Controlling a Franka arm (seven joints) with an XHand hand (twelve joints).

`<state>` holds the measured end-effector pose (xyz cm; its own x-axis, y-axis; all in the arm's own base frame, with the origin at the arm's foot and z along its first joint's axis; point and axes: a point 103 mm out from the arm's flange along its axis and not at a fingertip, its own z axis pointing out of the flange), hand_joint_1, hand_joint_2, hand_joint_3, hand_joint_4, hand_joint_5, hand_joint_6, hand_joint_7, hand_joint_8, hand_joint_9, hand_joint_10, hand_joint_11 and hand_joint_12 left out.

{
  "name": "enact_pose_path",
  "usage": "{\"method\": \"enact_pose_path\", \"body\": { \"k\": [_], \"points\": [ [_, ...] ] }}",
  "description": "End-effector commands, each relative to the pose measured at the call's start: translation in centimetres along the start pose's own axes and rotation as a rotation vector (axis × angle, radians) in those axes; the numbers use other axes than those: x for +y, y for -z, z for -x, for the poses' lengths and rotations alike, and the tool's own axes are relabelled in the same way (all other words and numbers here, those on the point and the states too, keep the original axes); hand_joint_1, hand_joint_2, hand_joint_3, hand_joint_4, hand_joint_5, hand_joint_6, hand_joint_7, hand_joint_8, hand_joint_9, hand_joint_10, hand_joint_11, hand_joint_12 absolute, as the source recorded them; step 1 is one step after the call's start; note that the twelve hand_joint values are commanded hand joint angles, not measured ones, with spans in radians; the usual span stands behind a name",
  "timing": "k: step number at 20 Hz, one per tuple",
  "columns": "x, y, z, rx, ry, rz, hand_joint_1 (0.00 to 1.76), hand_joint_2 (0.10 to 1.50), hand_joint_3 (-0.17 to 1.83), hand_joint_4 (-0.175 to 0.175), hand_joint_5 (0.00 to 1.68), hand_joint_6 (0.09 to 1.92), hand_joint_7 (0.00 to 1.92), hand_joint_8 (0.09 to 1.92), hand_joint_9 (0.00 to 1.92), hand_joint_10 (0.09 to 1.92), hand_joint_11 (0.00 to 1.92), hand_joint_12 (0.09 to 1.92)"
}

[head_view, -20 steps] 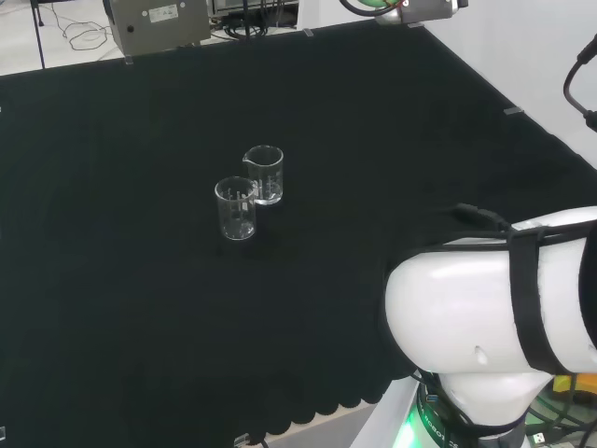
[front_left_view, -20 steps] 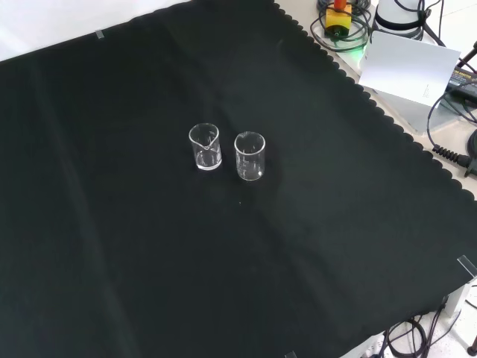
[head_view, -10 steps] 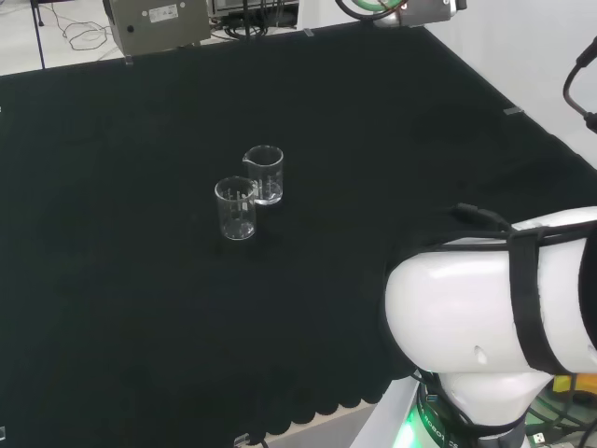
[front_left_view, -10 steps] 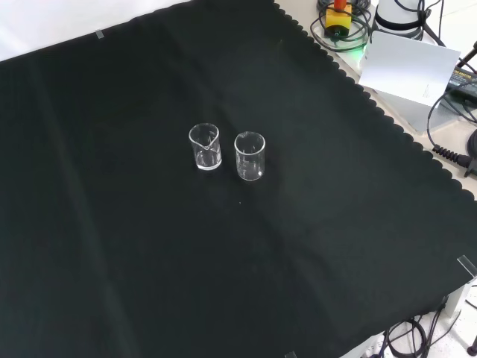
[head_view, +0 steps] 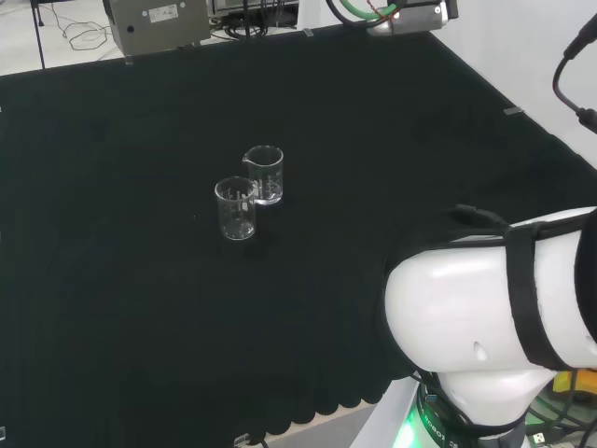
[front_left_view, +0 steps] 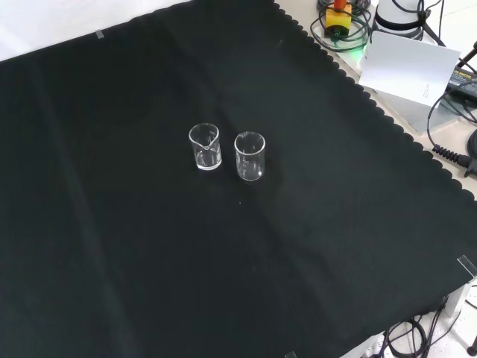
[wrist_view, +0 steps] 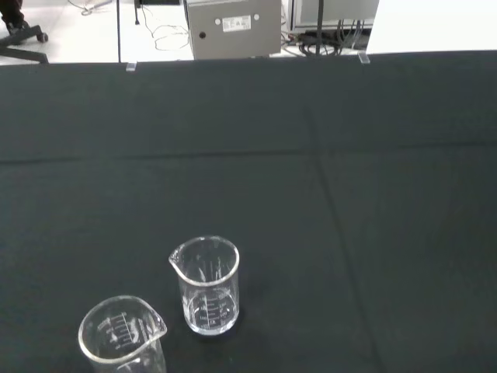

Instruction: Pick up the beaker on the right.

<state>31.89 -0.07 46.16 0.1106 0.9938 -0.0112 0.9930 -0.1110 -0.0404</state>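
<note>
Two clear glass beakers stand upright and close together near the middle of the black cloth. In the head view one beaker (head_view: 264, 174) is farther off and to the right, the other (head_view: 236, 208) nearer and to the left. The front view has them side by side: a spouted beaker (front_left_view: 205, 146) on the left and a slightly taller beaker (front_left_view: 250, 155) on the right. In the wrist view the spouted beaker (wrist_view: 205, 284) stands some way off, with the other beaker (wrist_view: 123, 340) nearer to the camera. Nothing touches either beaker.
The arm's big white link (head_view: 485, 327) stands at the head view's lower right. A grey piece with a green cable (head_view: 406, 13) hangs at that view's top edge. A grey box (head_view: 157, 22) sits beyond the cloth's far edge. Cables and a white card (front_left_view: 406, 67) lie past the scalloped cloth edge.
The grey piece with the green cable at the head view's top has moved a little left and down. Both beakers stand where they were.
</note>
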Motion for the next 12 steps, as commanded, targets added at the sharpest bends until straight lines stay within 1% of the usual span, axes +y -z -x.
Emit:
{"method": "enact_pose_path", "body": {
  "k": [1, 3, 5, 7, 9, 12],
  "points": [
    [1.9, -3.0, 0.4, 0.004, -0.016, -0.046, 0.05, 1.29, 0.3, -0.031, 0.29, 0.1, 0.0, 0.52, 0.08, 0.66, 0.0, 1.22],
    [2.7, -4.1, 0.8, 0.006, -0.02, -0.057, 0.05, 1.29, 0.29, -0.031, 0.29, 0.1, 0.0, 0.52, 0.08, 0.66, 0.0, 1.22],
    [3.8, -5.2, 1.2, 0.028, -0.018, -0.075, 0.05, 1.29, 0.29, -0.031, 0.29, 0.1, 0.0, 0.52, 0.08, 0.66, 0.0, 1.22],
    [5.0, -6.5, 1.4, 0.037, -0.005, -0.071, 0.07, 1.28, 0.28, -0.032, 0.29, 0.09, 0.0, 0.51, 0.08, 0.66, 0.0, 1.22],
    [6.4, -7.8, 1.8, 0.057, 0.009, -0.066, 0.11, 1.26, 0.26, -0.032, 0.29, 0.09, 0.0, 0.51, 0.09, 0.67, 0.0, 1.22],
    [8.5, -9.8, 2.6, 0.085, 0.025, -0.079, 0.21, 1.21, 0.24, -0.032, 0.28, 0.09, 0.01, 0.52, 0.12, 0.67, 0.0, 1.22]
  ]
}}
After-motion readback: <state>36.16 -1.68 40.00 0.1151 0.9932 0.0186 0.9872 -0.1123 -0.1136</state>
